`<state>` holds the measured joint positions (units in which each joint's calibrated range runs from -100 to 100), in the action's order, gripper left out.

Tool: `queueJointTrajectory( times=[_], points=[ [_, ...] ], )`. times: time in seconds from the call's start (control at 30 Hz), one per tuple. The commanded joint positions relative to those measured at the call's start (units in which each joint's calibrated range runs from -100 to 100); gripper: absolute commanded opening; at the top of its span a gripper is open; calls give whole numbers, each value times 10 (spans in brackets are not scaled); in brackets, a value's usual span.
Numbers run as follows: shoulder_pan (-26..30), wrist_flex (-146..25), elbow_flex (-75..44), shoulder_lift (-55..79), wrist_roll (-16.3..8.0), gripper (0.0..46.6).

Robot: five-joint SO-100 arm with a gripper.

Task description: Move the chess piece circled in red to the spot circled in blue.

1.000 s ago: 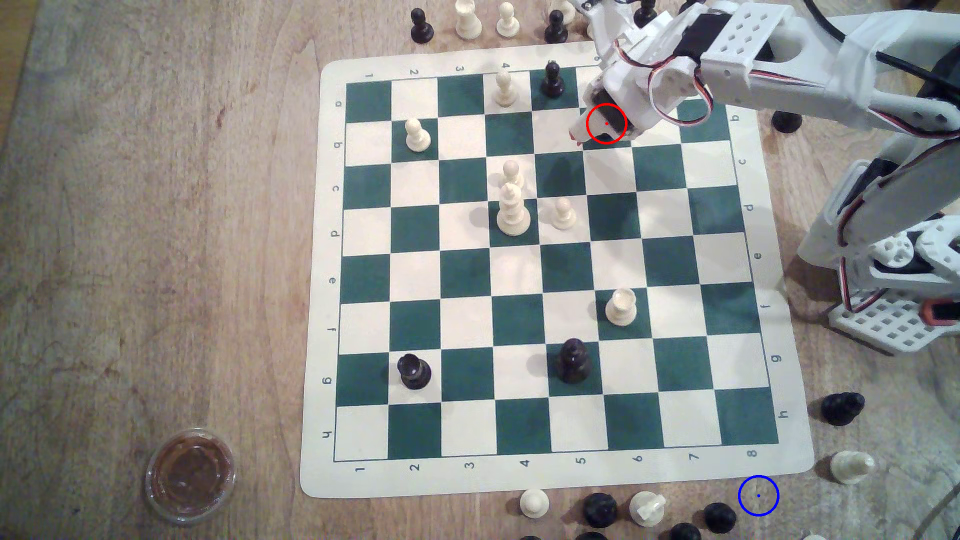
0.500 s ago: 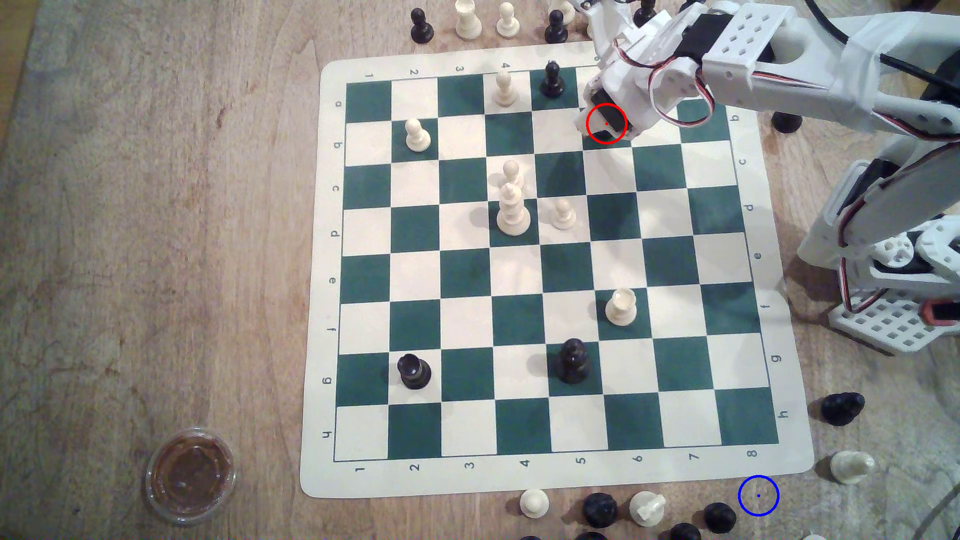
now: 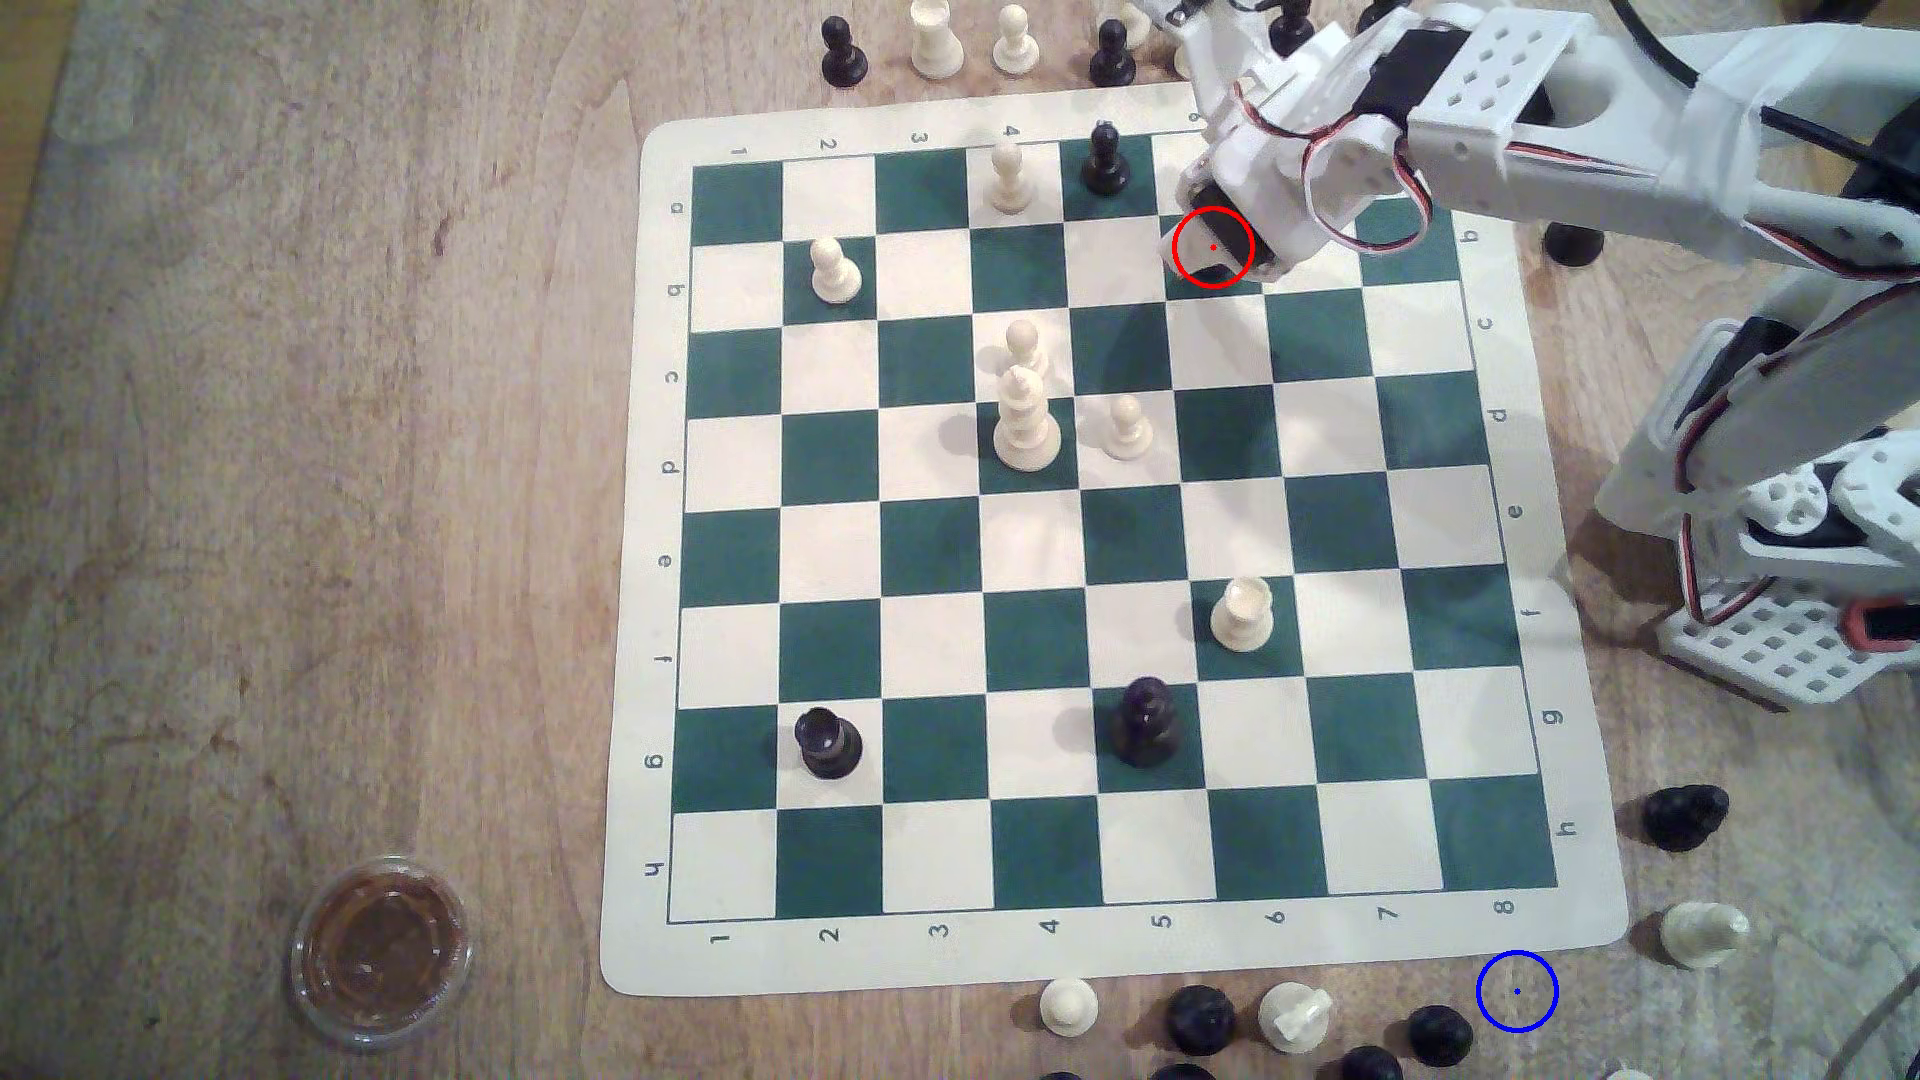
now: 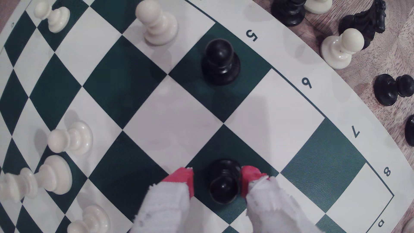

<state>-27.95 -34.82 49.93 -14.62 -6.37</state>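
Black pawn (image 4: 224,182) on a dark green square is the focus as the white SO-100 arm (image 3: 1621,135) reaches over the board from the exterior view's right. Largest in the scene, the wooden counter (image 3: 312,467) carries a green-and-cream roll-up chessboard (image 3: 1101,530), with captured pieces scattered off its edges at 12 and 5 o'clock. The arm's wrist covers the red ring (image 3: 1212,247) at about 1 o'clock on the board, near the column marked 6. In the wrist view, the gripper (image 4: 217,181) straddles the pawn: the jaws, red-tipped and wrapped in white, stand spread on either side of it, one tip close against the pawn's side, the other with a slim gap. A second black pawn (image 3: 1104,159) stands on the column-5 edge square, straight ahead of the gripper. The blue ring (image 3: 1517,992) sits on bare wood off the board's corner at 5 o'clock, well apart from the pawn.
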Motion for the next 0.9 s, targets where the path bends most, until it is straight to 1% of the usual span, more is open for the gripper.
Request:
queueJointTrajectory(
  times=[0.0,0.1,0.2,0.3,0.53,0.67,0.8,0.87],
  points=[
    [-2,9,-8,-18,4,113],
    [-2,9,-8,-18,4,103],
    [1,8,-6,-18,7,58],
    [7,6,-1,-20,11,3],
    [7,-3,-3,-35,13,2],
    [13,-65,-7,-112,14,2],
    [40,-151,-15,-210,14,2],
    [69,-220,-42,-243,13,2]
  ],
)
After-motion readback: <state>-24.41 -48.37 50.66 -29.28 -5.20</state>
